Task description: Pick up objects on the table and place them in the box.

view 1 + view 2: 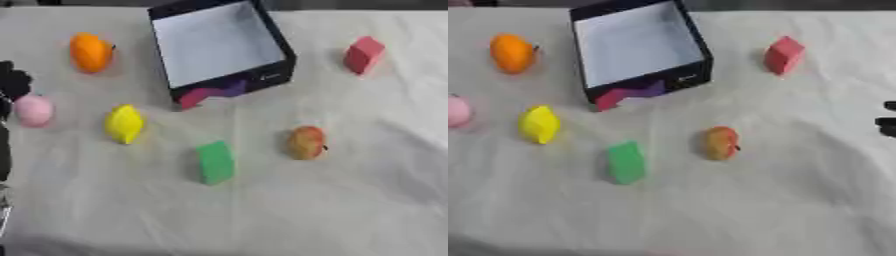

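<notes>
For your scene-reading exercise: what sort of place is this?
Probably a robot test table, not a home: a white cloth, an empty box, and spaced-out toy fruit and blocks, like the lemon and green block.

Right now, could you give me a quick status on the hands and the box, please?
Left hand at left edge beside pink object, fingers unclear. Right hand barely in view. Box empty; six objects on the table.
</notes>
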